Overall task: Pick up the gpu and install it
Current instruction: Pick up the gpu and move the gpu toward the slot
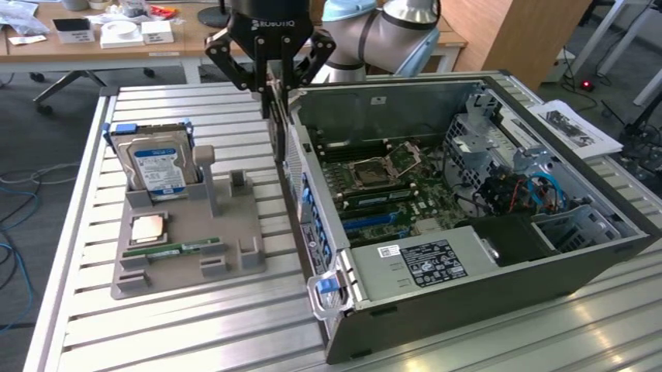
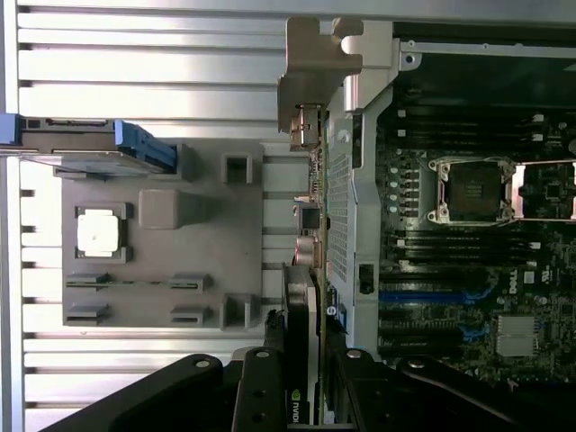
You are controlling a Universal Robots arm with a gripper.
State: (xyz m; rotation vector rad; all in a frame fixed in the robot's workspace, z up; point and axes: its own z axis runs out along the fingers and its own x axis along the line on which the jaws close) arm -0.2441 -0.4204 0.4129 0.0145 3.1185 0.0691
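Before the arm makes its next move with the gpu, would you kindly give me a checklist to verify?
1. gpu gripped by pincer: ok.
2. gpu hanging upright, edge down: ok.
3. computer case open, motherboard exposed: ok.
4. gpu above the motherboard: not ok, it hangs beside the case wall.
5. gpu lined up with blue slot: not ok.

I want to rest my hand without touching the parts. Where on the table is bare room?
Bare table slats lie below the gray holder in the exterior view, and more behind the hard drive. The strip between holder and computer case is narrow and crowded: the gripper holds the gpu at its far end.
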